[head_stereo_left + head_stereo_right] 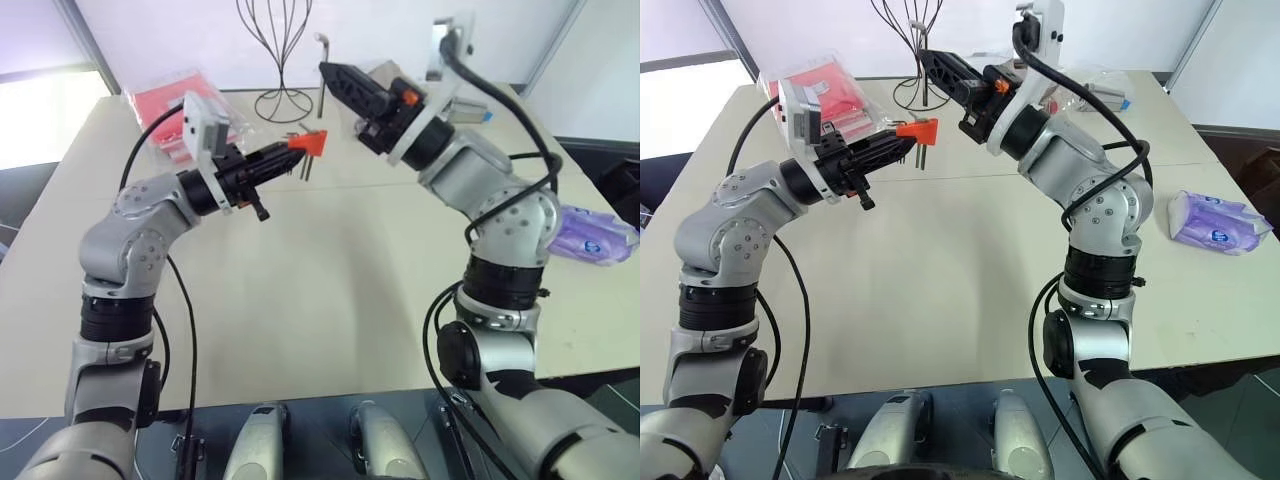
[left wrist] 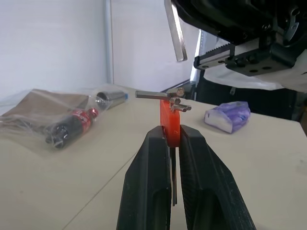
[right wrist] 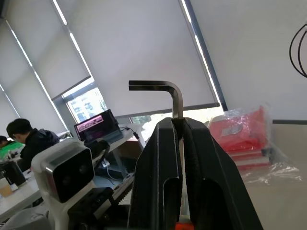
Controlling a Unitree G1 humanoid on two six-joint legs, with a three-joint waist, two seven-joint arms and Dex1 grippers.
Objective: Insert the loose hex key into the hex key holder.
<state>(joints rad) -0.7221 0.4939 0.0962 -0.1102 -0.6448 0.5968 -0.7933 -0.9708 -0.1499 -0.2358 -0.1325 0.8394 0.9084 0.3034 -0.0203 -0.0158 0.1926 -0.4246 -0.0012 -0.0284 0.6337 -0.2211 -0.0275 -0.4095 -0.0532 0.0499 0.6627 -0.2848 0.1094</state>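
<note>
Landmark: hex key holder (image 2: 170, 125), held above the table (image 1: 330, 280) near its middle.
Left gripper (image 1: 282, 153): its 2 black fingers are clamped flat on the lower part of the holder, carrying it clear of the table.
Right gripper (image 3: 178, 125): pinched tight on the long shank of the loose hex key (image 3: 165, 93), which juts past the fingertips with its short leg bent sideways.
Loose hex key, place: in the air above the holder and slightly beyond it, well apart, not yet lined up with any slot.
Step in hand (judged): bringing key to holder before insertion.
How to do it well (judged): keep the holder steady; turn the key until its free end points along an empty slot; approach slowly along that axis, since a thin rod may slip in the pads if pushed off-line.
Holder, material: orange-red plastic, a thin flat block, with slim grey metal keys hanging down below it.
Key, material: smooth grey metal, slender, L-shaped.
Beyond the holder: a black wire stand (image 1: 282, 60) and red packets (image 1: 170, 105) in crinkled clear plastic.
To the robot's right of the holder: a soft purple tissue pack (image 1: 1218, 222) near the table edge.
</note>
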